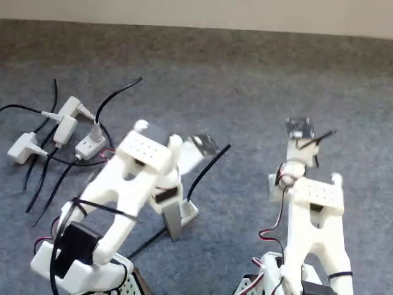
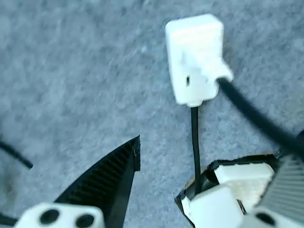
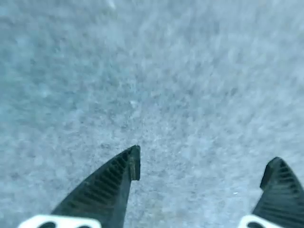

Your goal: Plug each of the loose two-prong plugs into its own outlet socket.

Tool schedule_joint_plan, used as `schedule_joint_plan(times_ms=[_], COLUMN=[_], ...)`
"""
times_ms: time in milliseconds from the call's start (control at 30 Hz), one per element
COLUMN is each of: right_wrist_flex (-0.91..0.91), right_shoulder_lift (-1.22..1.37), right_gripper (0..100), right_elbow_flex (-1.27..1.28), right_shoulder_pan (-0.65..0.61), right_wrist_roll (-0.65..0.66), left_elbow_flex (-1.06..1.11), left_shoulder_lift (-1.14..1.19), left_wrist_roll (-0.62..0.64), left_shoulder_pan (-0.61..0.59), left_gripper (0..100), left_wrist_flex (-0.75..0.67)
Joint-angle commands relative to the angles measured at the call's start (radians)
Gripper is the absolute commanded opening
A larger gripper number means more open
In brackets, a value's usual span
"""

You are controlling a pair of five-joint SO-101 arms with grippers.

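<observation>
A white outlet block lies on the grey carpet with a plug and its thick black cable at its side. A thin black cable runs from it to my own white arm base, seen beyond my left gripper's fingers, close to the grey ridged finger. The black finger stands well apart from it, so my left gripper is open. From above, my left gripper sits low beside the white block. My right gripper is open over bare carpet, also.
Several white plugs and outlet blocks with black cables lie bunched at the far left of the carpet. A long black cable runs from the left arm's spot toward the middle.
</observation>
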Motion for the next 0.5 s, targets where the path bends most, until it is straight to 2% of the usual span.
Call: schedule_joint_plan(times_ms=[0, 233, 333, 467], right_wrist_flex=[-0.148, -0.171, -0.176, -0.176], right_shoulder_lift=[-0.015, -0.015, -0.015, -0.015], right_gripper=[38.2, 38.2, 38.2, 38.2], right_elbow_flex=[0.119, 0.148, 0.150, 0.151], right_shoulder_pan=[0.015, 0.004, -0.010, -0.027], right_wrist_roll=[-0.031, -0.037, -0.037, -0.037], left_elbow_flex=[0.054, 0.153, 0.174, 0.226], left_shoulder_lift=[-0.002, -0.001, -0.001, -0.001], left_wrist_roll=[-0.002, 0.008, 0.060, 0.110], left_shoulder_pan=[0.044, 0.051, 0.058, 0.151], left_gripper=[36, 37, 36, 36], left_wrist_flex=[-0.110, -0.299, -0.356, -0.430])
